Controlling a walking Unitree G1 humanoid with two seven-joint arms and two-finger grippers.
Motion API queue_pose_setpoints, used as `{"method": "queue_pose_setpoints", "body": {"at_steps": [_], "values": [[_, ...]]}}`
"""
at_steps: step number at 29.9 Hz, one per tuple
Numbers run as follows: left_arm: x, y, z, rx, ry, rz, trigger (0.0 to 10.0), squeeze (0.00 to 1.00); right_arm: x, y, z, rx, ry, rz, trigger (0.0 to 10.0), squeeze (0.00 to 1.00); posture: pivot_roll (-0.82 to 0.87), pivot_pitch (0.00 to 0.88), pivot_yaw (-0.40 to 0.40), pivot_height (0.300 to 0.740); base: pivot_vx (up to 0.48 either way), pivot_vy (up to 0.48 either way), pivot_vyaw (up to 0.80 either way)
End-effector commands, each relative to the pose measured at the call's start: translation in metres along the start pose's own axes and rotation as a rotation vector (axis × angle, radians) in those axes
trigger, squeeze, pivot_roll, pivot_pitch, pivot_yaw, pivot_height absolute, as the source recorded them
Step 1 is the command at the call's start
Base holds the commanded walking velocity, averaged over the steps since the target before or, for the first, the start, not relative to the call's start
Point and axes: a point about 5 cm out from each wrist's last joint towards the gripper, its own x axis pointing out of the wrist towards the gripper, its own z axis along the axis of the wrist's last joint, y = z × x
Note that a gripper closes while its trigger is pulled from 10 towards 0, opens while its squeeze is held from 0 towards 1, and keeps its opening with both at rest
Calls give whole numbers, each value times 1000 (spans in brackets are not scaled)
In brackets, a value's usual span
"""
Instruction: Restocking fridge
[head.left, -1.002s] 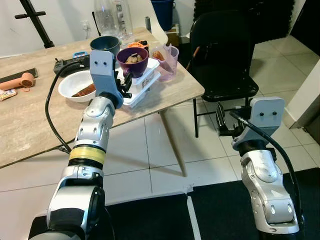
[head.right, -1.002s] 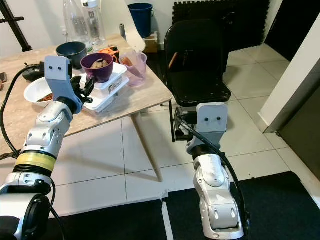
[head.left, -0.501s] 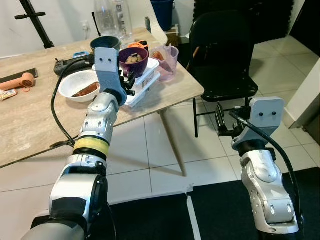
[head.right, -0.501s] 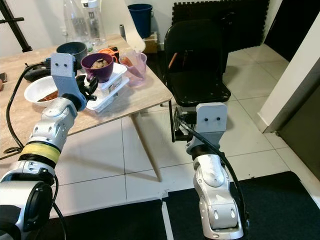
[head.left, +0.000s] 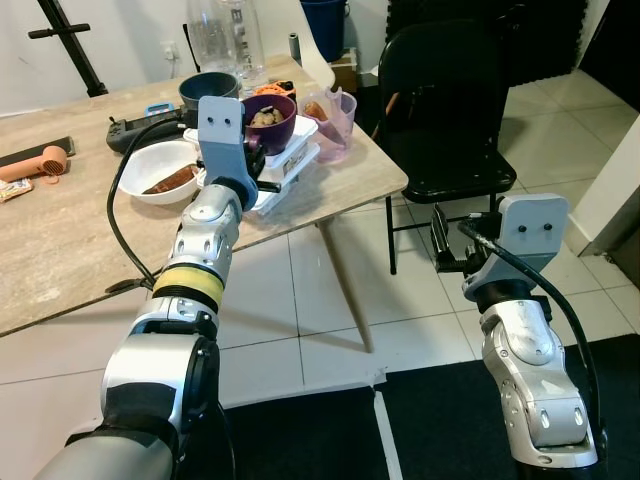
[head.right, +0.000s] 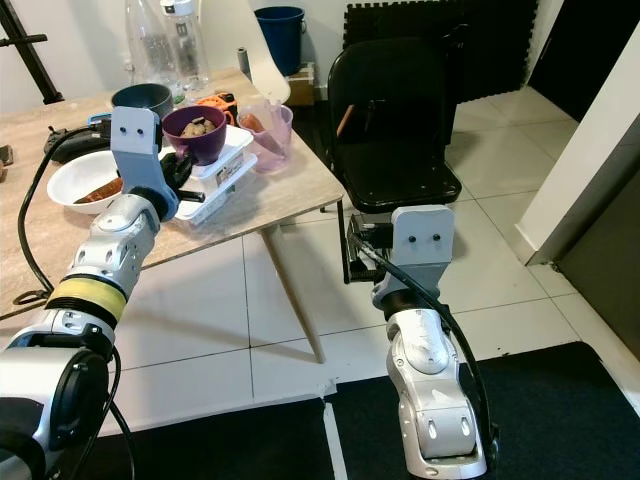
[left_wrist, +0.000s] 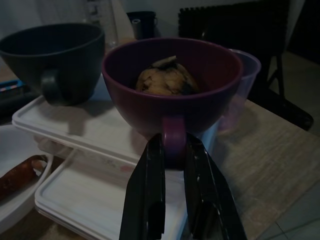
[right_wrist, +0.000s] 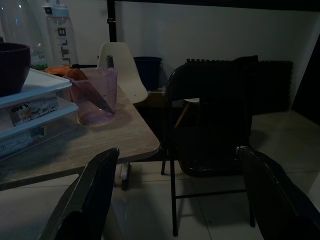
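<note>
While a second ago it hung short, left gripper (left_wrist: 172, 165) now reaches the purple cup (left_wrist: 172, 87), fingers (left_wrist: 150, 200) closed on its handle, right gripper (right_wrist: 175, 200) spread wide, idle off the desk (head.left: 60, 240) corner.

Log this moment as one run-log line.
left gripper: at purple cup handle, fingers either side | cup: on stacked white containers, food inside | right gripper: open, idle, off table

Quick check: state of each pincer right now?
Left pincer: closed on the purple cup's handle.
Right pincer: open, holding nothing.
</note>
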Motion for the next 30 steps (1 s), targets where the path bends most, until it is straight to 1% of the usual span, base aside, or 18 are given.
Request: {"method": "queue_pose_setpoints", "body": {"at_steps": [1,8,9,10,13,16,17,19,23,25,26,27,28,29,30], "values": [[0,2,0,4,-3,15,0,0,-2,1,-3,0,9,-1,10000,0,-164,225,60,710,0,0,0],[1,2,1,-11,-19,-1,0,0,-1,1,-4,1,9,0,10000,0,-163,220,59,710,0,0,0],[1,1,3,-21,-37,-10,6902,0,-1,1,-4,1,9,0,10000,0,-162,219,58,710,0,0,0],[1,1,5,-32,-55,-17,10000,0,-1,1,-4,1,8,0,10000,0,-162,218,58,710,0,0,0],[1,2,8,-41,-80,-22,10000,0,-1,1,-3,1,7,0,10000,0,-160,216,58,710,0,0,0],[-1,4,20,-48,-157,-44,10000,0,0,1,-3,3,4,0,10000,0,-155,209,56,710,0,0,0],[-1,4,20,-48,-157,-44,10000,0,0,1,-3,3,4,0,10000,0,-155,209,56,710,0,0,0],[-4,3,33,-32,-230,-88,10000,0,1,1,-3,5,1,2,10000,0,-149,203,55,710,0,0,0],[-7,2,38,-29,-255,-126,10000,0,1,1,-4,7,2,1,10000,0,-145,199,55,710,0,0,0],[-13,-3,39,-39,-265,-169,10000,0,1,0,-5,16,7,-5,10000,0,-133,190,56,710,0,0,0],[-13,-3,39,-39,-265,-169,10000,0,1,0,-5,16,7,-5,10000,0,-133,190,56,710,0,0,0],[-20,-8,37,-50,-265,-201,10000,0,1,-2,-7,17,9,-13,10000,0,-123,185,57,710,0,0,0],[-20,-8,37,-50,-265,-201,10000,0,1,-2,-7,17,9,-13,10000,0,-123,185,57,710,0,0,0],[-23,-11,35,-53,-263,-210,10000,0,1,-3,-7,13,9,-16,10000,0,-123,185,57,710,0,0,0],[-34,-17,28,-73,-243,-233,10000,0,1,-9,-7,-5,5,-34,10000,0,-118,175,58,710,0,0,0]]}}
